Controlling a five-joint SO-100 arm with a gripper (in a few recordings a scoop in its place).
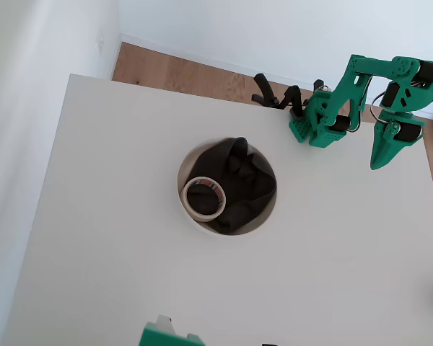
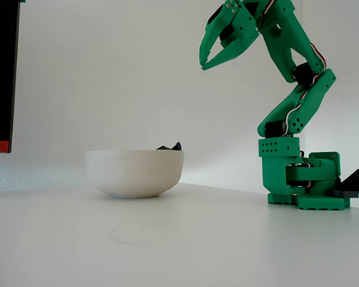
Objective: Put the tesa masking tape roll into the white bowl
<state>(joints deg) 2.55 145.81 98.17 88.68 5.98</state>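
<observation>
One tesa masking tape roll [image 1: 204,197] lies flat inside the white bowl [image 1: 190,217], seen in the overhead view as a cream ring with red and blue print on its inner core. It sits toward the bowl's left side in that view, resting on the dark cloth [image 1: 242,189] that covers most of the bowl's inside, and its outer edge is close to the bowl's left rim. In the fixed view the white bowl [image 2: 134,173] stands on the table [image 2: 167,239], and a small tip of the dark cloth [image 2: 170,146] pokes up over its rim; the tape is hidden behind the bowl's wall there.

Well apart from the bowl, the green arm [image 2: 293,113] is folded up over its base [image 1: 317,126] at the table's [image 1: 130,288] far right edge in the overhead view. Its fingers [image 2: 206,58] hang high in the air, pointing down and to the left in the fixed view, with the two tips together and nothing held. From overhead the fingers [image 1: 384,153] appear to the right of the base.
</observation>
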